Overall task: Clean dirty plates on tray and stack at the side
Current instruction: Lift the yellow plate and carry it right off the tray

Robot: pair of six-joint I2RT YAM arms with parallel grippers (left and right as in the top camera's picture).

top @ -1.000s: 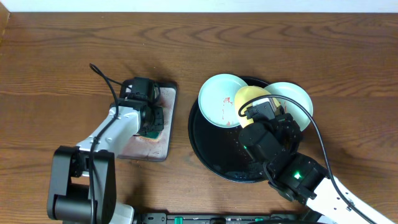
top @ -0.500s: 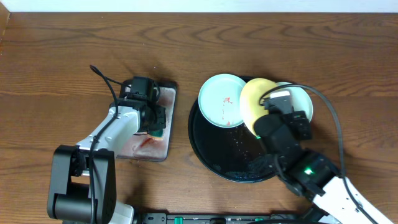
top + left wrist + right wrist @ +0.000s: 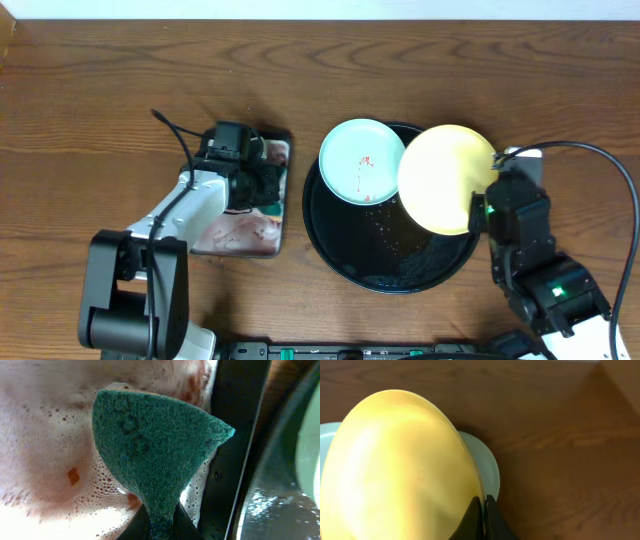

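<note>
My right gripper [image 3: 482, 205] is shut on the rim of the pale yellow plate [image 3: 447, 178] and holds it tilted above the right side of the black tray [image 3: 345, 240]. In the right wrist view its jaws [image 3: 482, 502] pinch the yellow plate [image 3: 395, 465], and a mint plate [image 3: 487, 462] lies just beneath. Another mint plate [image 3: 360, 162] with red smears rests on the tray's upper left. My left gripper [image 3: 262, 185] is shut on a green sponge [image 3: 150, 445].
The sponge is on a grey rectangular tray [image 3: 235, 235] with red smears and wet drops, left of the black tray. Its dark rim [image 3: 235, 420] and the black tray's edge [image 3: 280, 485] show in the left wrist view. Brown tabletop [image 3: 580, 120] lies to the right.
My right gripper has lifted the yellow plate off the stack and carried it right. My left gripper with the sponge shifted slightly right over the grey tray.
</note>
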